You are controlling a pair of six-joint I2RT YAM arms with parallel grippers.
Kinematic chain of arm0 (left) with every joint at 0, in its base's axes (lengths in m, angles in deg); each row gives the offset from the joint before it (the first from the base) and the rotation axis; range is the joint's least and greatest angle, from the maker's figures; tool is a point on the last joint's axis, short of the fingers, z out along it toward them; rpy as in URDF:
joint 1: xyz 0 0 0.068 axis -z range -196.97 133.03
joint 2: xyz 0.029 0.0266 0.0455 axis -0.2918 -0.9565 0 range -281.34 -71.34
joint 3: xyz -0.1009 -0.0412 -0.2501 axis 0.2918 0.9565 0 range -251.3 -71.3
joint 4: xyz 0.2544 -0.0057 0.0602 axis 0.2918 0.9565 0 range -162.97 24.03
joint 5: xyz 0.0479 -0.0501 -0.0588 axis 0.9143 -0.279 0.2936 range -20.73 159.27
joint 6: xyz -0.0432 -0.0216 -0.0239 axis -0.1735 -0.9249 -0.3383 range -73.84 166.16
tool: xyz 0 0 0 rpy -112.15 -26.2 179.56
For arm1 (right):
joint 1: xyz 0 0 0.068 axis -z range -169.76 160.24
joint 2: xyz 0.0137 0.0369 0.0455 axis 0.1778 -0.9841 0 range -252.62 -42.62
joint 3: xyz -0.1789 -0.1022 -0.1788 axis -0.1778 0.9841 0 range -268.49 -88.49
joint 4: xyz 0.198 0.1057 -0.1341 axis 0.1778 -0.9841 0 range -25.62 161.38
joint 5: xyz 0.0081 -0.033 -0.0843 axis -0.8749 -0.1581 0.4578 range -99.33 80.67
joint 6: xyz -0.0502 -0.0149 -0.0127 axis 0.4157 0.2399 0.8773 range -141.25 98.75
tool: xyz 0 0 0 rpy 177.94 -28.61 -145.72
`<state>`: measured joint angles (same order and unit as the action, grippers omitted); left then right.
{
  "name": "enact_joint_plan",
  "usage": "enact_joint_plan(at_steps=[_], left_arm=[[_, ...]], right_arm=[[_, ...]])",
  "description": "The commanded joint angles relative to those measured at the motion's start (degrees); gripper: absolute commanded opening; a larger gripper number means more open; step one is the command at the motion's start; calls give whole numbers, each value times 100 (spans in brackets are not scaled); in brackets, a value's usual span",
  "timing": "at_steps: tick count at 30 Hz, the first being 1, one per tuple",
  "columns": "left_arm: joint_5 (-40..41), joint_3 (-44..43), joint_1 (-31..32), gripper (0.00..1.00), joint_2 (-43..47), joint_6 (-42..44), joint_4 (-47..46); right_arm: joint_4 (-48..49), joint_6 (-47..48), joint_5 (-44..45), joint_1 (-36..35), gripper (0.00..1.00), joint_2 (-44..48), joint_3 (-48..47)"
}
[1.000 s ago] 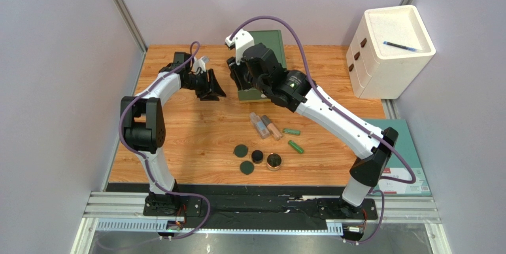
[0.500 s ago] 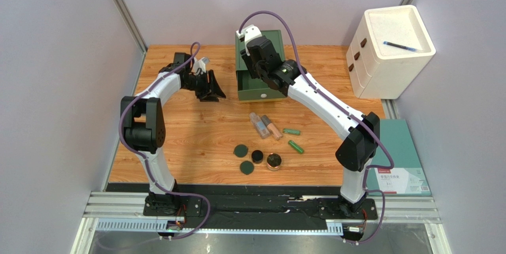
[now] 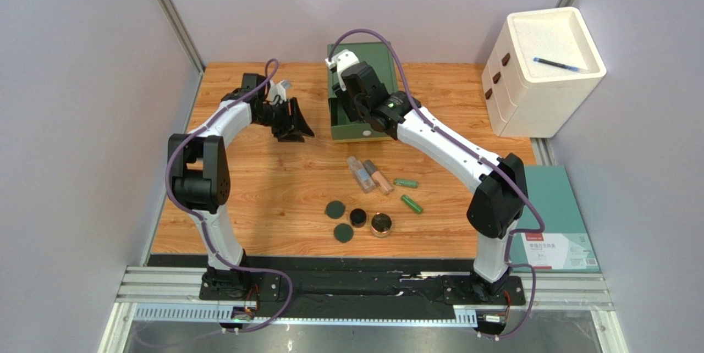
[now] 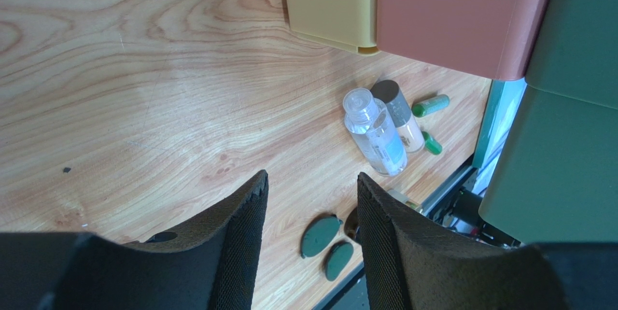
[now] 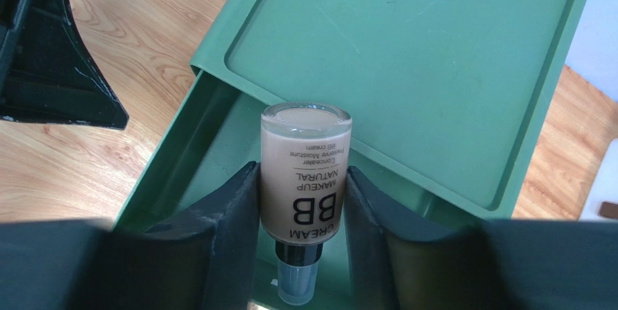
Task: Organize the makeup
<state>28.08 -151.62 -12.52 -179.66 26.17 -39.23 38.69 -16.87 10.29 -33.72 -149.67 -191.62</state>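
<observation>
Wooden table (image 3: 248,188) between grey walls, both arms reaching to the far side

Right gripper (image 5: 301,174) is clamped on a beige BB cream tube (image 5: 306,143): a pad presses on either side, label upside down to the wrist camera, cap end away from the camera. The tube hangs over the pulled-out green drawer (image 5: 163,169) of the green drawer box (image 3: 372,54) at the far middle of the table; can't tell whether it touches the drawer floor

Left gripper (image 4: 310,179) has its fingers apart with nothing between them, only bare wood below. It hovers at the far left, just beside the box

Rest of the makeup lies loose on the wood, nearer the bases than the box:
- clear tube (image 3: 360,173) and grey-capped beige tube (image 3: 378,177) side by side, touching
- two green tubes (image 3: 405,182) (image 3: 411,203) just right of those, apart from each other
- two dark green discs (image 3: 335,209) (image 3: 343,233), black jar (image 3: 358,217) and gold-rimmed compact (image 3: 381,224) in a tight cluster nearest the bases

White cabinet (image 3: 537,89) stands on the table's far right corner with a blue pen (image 3: 559,63) on its top
</observation>
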Motion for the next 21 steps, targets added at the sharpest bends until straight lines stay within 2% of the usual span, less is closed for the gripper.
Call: enact_joint_plan(at_steps=[1, 2, 3, 6, 13, 21], left_arm=[[50, -213, -23, 55, 223, 153, 89], [67, -230, -32, 55, 223, 153, 98], [50, -248, -23, 55, 232, 136, 98], [190, -274, -23, 55, 337, 74, 63], [217, -195, -23, 55, 425, -145, 37], [146, -37, -14, 55, 478, -260, 28]], right_arm=[[333, 80, 165, -7, 64, 184, -32], [342, 80, 200, -7, 68, 227, -32], [368, 89, 235, -15, 77, 228, -40], [430, 115, 411, -7, 87, 263, -163], [527, 54, 333, 107, 87, 456, -286], [158, -385, -817, 397, 88, 992, -59]])
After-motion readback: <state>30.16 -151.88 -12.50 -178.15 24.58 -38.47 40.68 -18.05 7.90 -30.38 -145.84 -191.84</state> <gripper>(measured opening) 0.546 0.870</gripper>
